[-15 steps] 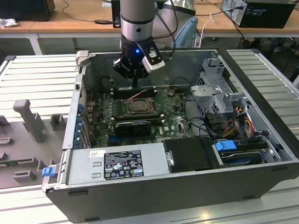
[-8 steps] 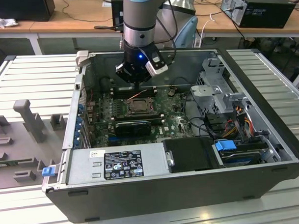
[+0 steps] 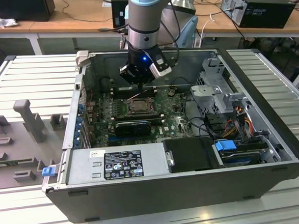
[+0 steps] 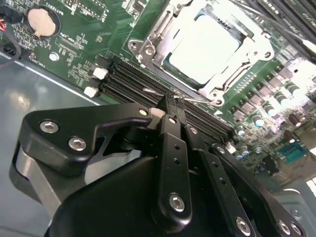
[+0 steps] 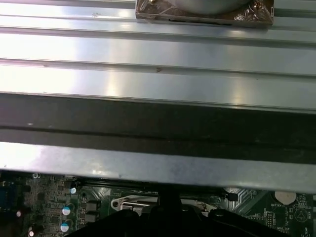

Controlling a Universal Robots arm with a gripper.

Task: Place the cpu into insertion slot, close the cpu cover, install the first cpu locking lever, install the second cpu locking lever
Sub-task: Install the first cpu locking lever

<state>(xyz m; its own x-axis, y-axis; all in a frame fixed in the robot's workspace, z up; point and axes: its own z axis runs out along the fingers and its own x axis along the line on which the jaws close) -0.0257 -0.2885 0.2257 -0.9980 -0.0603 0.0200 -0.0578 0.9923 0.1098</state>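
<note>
The robot arm (image 3: pixel 144 19) is held upright, its grey wrist pointing straight down in the exterior view. The black tool (image 3: pixel 138 75) is carried at its lower end. In the second wrist view, the tool's fingers (image 4: pixel 170 116) are pressed together, nothing gripped.

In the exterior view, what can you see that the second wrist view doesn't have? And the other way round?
Exterior view: the whole computer case, its power supply and the robot arm above.
Second wrist view: close up, the silvery cpu framed by its cpu cover, and a round coin battery.
Both: the green motherboard and the black claw, fingers together.
</note>
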